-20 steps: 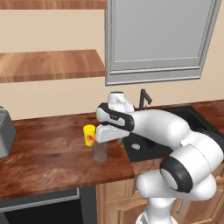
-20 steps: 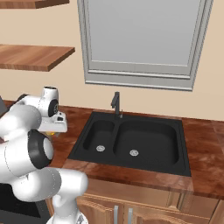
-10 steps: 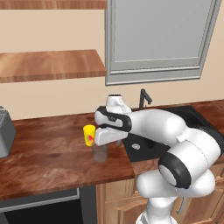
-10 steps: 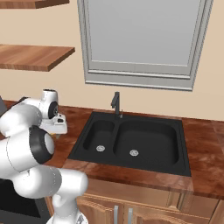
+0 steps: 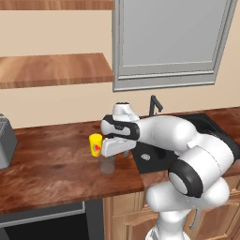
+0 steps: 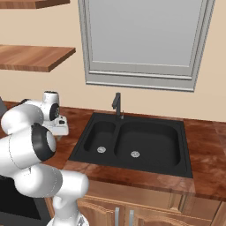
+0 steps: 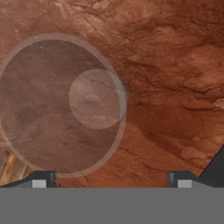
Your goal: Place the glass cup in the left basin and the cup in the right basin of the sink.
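Note:
The glass cup stands upright on the wooden counter, a clear greyish tumbler just left of the sink. Just behind it to the left stands the yellow cup with its red mark. My gripper hangs open right above the glass cup, pointing down. In the hand view the glass cup shows from above, off to the left of my gripper, with one fingertip over its rim. The left basin and the right basin are bare. My hand is left of the sink.
A thin dark tap rises at the sink's back edge. A grey appliance sits at the counter's far left. A wooden shelf hangs above. The counter's front edge runs close below the cups.
My hand has sunk a little towards the glass cup and edged slightly left. Both cups stand where they were, and the jaws have stayed open.

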Controlling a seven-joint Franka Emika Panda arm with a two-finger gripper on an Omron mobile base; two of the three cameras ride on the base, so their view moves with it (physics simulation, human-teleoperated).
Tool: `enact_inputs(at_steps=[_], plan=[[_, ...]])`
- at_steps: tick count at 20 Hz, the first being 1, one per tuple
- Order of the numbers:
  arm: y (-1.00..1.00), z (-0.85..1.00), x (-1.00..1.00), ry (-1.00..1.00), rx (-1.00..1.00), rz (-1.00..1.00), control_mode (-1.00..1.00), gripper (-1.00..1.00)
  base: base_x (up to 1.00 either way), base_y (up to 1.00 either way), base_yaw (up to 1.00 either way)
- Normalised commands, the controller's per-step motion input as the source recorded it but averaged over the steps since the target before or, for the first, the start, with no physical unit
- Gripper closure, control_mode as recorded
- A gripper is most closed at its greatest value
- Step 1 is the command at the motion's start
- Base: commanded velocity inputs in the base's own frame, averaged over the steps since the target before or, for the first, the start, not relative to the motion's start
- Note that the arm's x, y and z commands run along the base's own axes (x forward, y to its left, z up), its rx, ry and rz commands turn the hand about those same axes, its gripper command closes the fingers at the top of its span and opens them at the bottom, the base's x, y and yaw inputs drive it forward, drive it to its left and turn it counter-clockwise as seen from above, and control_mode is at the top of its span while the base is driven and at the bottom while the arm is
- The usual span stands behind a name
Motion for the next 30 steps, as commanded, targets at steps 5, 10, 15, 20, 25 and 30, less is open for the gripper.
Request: enact_inputs(at_steps=[5,10,15,20,25,30], plan=[[0.01,-0.09,0.05,0.00,0.00,0.01,-1.00,-1.00,0.00,0.00,0.00],[0.00,-0.08,0.05,-0.01,0.00,0.00,-1.00,-1.00,0.00,0.00,0.00],[0.02,-0.10,0.05,-0.03,0.00,0.00,-1.00,-1.00,0.00,0.00,0.00],[0.00,-0.08,0.01,-0.05,0.00,0.00,-1.00,-1.00,0.00,0.00,0.00],[0.00,-0.04,-0.01,-0.07,0.00,0.00,-1.00,-1.00,0.00,0.00,0.00],[0.00,0.00,-0.04,-0.02,0.00,0.00,-1.00,-1.00,0.00,0.00,0.00]])
